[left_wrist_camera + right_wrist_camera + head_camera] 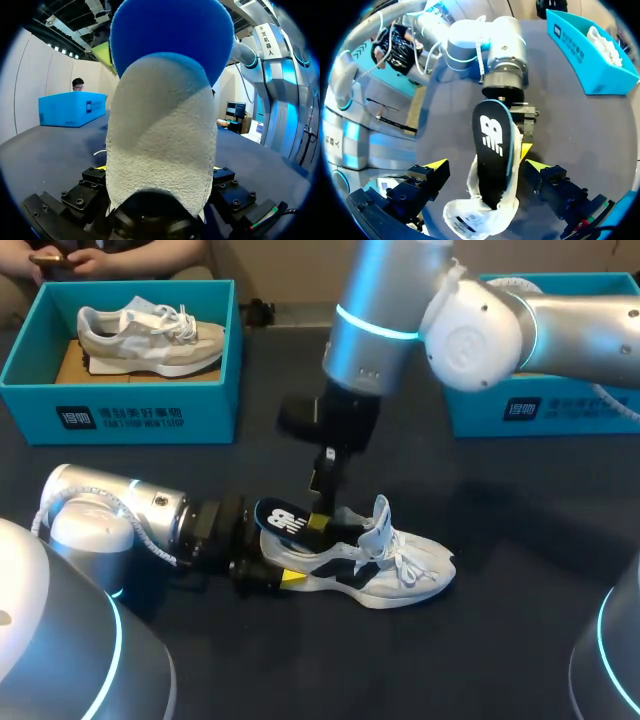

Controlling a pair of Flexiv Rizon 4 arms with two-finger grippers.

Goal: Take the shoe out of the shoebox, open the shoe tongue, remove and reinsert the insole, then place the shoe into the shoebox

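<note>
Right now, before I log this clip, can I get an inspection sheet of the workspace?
Surface: dark table.
Job's things: white shoe upright on the table; insole sticking up out of its heel; left shoebox holds a beige shoe; right shoebox partly hidden by the right arm.
Clutter: nothing seen.
Pincers: left pincer shut on the white shoe's heel; right pincer open, insole between its fingers.
Cables: white cable along the left arm.
Surroundings: a person with a phone behind the left shoebox.
</note>
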